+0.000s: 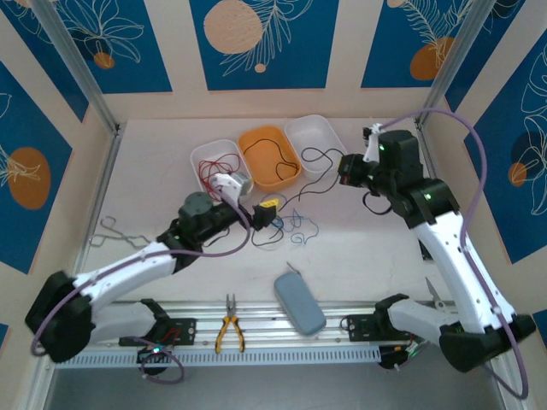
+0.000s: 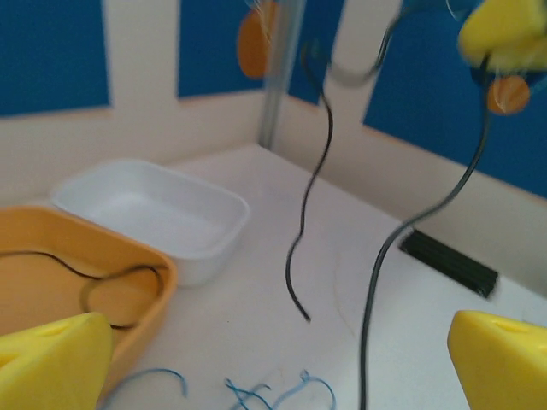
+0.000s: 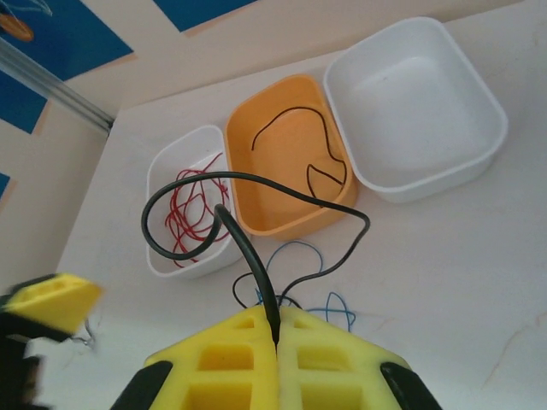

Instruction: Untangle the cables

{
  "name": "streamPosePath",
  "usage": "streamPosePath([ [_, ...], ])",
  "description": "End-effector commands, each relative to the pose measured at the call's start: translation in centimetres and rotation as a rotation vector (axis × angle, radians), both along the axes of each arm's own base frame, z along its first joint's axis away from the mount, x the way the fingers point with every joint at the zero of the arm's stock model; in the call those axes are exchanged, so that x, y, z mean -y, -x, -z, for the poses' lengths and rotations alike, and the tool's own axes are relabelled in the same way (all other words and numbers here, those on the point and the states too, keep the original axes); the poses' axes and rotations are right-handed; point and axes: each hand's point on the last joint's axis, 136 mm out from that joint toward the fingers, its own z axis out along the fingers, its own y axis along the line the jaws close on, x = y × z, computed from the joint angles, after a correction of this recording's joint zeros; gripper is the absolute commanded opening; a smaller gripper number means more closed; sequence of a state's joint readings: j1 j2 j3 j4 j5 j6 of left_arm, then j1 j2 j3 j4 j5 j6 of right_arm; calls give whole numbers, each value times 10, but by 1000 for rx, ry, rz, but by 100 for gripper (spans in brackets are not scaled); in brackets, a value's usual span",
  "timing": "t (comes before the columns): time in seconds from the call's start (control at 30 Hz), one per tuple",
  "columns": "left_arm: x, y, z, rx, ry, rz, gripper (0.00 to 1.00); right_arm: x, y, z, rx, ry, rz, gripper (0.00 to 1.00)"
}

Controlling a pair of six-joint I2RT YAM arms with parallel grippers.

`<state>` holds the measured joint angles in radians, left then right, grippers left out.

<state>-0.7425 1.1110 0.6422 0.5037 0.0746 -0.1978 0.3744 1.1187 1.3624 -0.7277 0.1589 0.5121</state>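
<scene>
Across the upper half of my right wrist view, a small white tray (image 3: 158,171) holds red cables (image 3: 192,205), an orange tray (image 3: 291,81) holds one black cable (image 3: 327,158), and a larger white tray (image 3: 410,102) sits alongside. My right hand (image 3: 276,329) is clenched on a second black cable (image 3: 254,269) looping over the trays' near edges. My left hand (image 2: 282,342) hangs released, with light blue cables (image 2: 278,393) on the tabletop (image 2: 342,256) low between its pads.

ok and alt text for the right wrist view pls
The right pincer, shut on a black cable, holds it up so it loops over the table. Beyond stand three trays: a small white tray with red cables, an orange tray with a thin black cable, and an empty white tray; light blue cables lie on the table nearby.
</scene>
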Motion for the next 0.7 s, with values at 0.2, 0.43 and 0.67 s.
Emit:
streamPosePath([
  [0.2, -99, -5, 10, -51, -156, -425, 100, -59, -79, -10, 103, 98, -68, 0],
  [0.43, -112, 1, 18, -64, -149, -454, 100, -95, -151, 6, 138, 150, -85, 0],
  [0.67, -117, 4, 21, -67, -149, -464, 100, -121, -210, 26, 183, 185, -89, 0],
])
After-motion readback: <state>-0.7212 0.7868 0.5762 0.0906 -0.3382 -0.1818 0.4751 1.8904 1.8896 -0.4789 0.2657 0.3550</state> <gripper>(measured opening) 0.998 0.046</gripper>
